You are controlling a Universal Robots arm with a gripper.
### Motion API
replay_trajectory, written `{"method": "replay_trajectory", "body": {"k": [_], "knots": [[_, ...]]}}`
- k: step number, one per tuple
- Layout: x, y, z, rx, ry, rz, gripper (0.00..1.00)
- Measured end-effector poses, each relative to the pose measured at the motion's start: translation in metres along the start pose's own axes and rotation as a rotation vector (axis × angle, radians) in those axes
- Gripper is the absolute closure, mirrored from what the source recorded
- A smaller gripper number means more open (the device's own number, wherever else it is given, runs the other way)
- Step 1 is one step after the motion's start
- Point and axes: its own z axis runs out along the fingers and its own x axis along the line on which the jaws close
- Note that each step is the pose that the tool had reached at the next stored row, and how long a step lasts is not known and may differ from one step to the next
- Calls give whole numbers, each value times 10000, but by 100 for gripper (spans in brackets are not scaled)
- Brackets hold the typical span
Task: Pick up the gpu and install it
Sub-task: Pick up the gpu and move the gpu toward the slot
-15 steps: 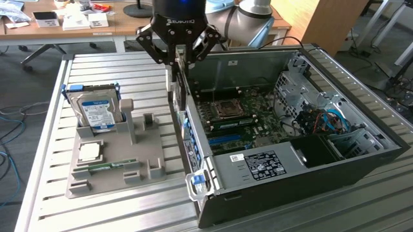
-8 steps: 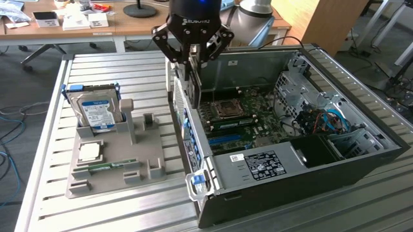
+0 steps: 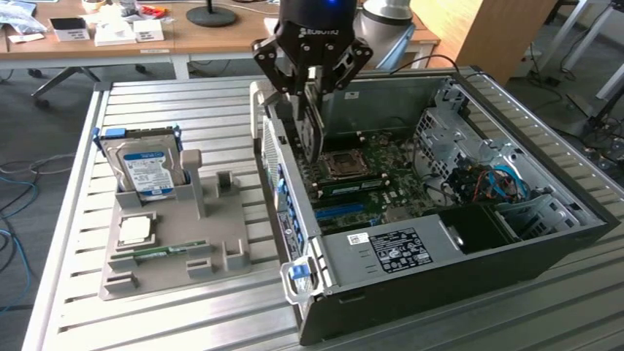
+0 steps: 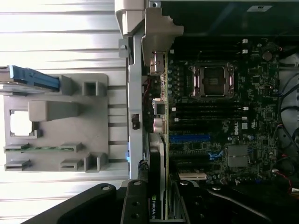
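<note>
Gpu (image 3: 310, 128) hangs on edge above the open case (image 3: 468, 285), close to the case's rear wall at the exterior view's left. Its top edge is clamped between the fingers of the gripper (image 3: 314, 86), which grasps it from above. In the wrist view the card shows edge-on, a thin green line with its silver bracket (image 4: 158, 28) running just beside the rear wall. Its lower edge is still well above the motherboard (image 3: 390, 172), touching no slot. The empty socket (image 3: 343, 164) lies lower than the card, toward the exterior view's right. The power supply (image 3: 395, 248) fills the case's near end. Well apart, on the slatted table (image 3: 175, 102) at the exterior view's left, a grey holder (image 3: 180, 263) carries an upright hard drive (image 3: 146, 168), a flat silver chip (image 3: 134, 230) and a memory stick (image 3: 166, 251).
</note>
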Motion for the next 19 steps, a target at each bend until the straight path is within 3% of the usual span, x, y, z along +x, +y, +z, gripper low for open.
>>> {"method": "replay_trajectory", "body": {"k": [19], "knots": [[-484,27,10,0,0,1,73]]}}
